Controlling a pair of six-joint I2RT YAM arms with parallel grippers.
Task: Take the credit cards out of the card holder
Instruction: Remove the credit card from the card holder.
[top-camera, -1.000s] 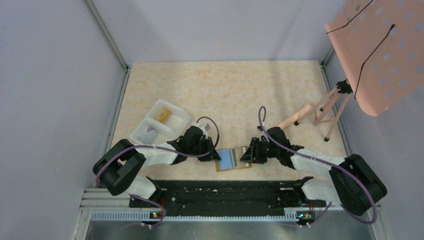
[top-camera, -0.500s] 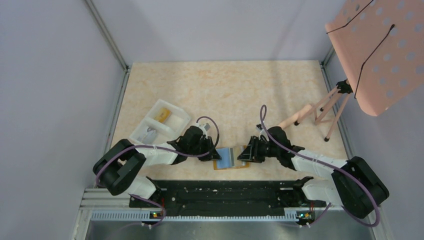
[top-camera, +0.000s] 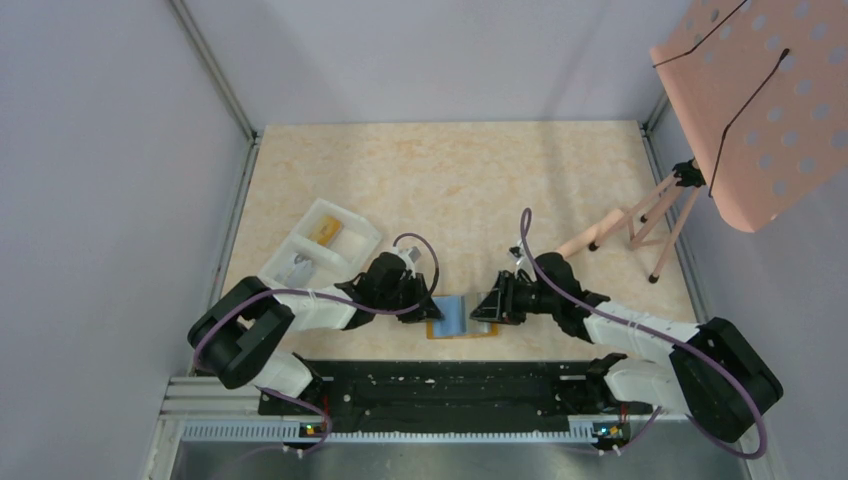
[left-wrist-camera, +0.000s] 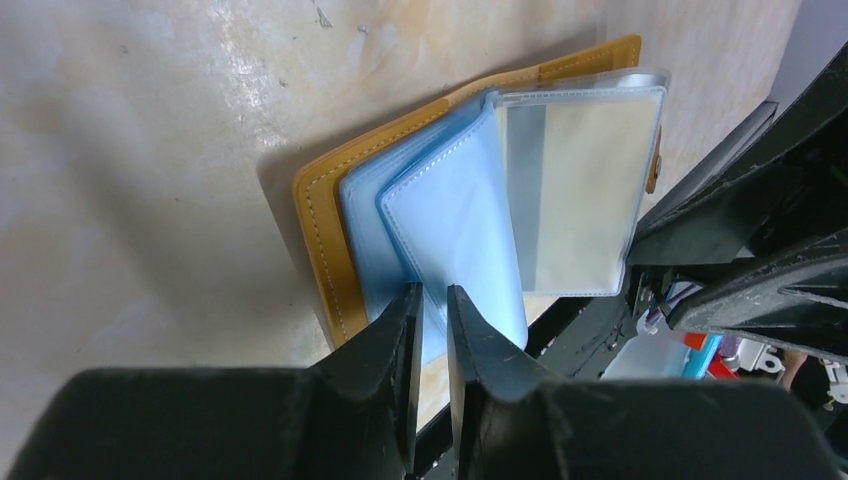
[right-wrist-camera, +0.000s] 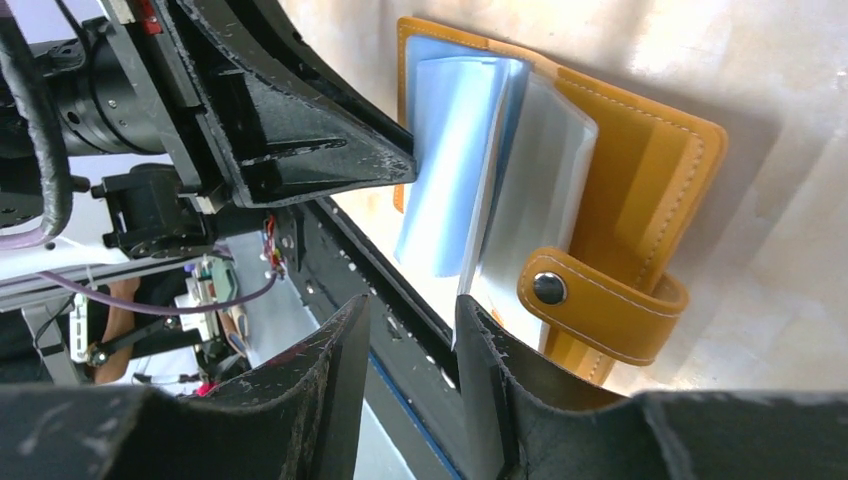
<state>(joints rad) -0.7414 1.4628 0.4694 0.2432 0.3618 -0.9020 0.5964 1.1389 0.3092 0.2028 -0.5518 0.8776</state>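
The tan-orange card holder (top-camera: 480, 331) lies open at the table's near edge, between both grippers. My left gripper (top-camera: 428, 308) is shut on the edge of a light blue card leaf (left-wrist-camera: 460, 230) and lifts it off the holder (left-wrist-camera: 320, 220). A clear sleeve with the whitish card (left-wrist-camera: 580, 190) stands beside it. My right gripper (right-wrist-camera: 412, 310) is open, its right finger against the edge of that sleeve (right-wrist-camera: 530, 200), near the snap tab (right-wrist-camera: 600, 305). In the right wrist view the blue leaf (right-wrist-camera: 450, 170) curls up towards the left gripper (right-wrist-camera: 300, 130).
A white two-compartment tray (top-camera: 318, 245) with small items sits behind the left arm. A pink stand (top-camera: 640, 215) and a pink perforated panel (top-camera: 760, 100) are at the right. The black rail (top-camera: 440, 385) runs along the near edge just below the holder.
My right gripper has moved up and slightly left. My left gripper has kept its hold on the blue leaf.
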